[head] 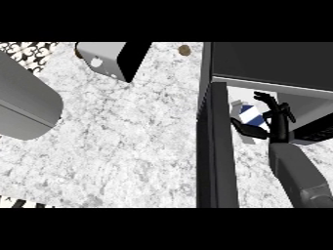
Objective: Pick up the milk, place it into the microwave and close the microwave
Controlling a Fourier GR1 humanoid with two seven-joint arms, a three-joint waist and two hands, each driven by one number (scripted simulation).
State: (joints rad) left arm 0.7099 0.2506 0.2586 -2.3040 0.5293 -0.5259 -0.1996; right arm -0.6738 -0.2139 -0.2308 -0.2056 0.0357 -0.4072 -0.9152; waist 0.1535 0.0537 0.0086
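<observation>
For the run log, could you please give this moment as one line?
right hand: at milk | milk: at microwave opening | door: open | left hand: unseen

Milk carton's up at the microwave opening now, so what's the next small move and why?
Probably carry it a little deeper and set it down. The right robot hand is curled round the milk carton just inside the microwave, beside the open door, which can't be closed until the arm is out.
</observation>
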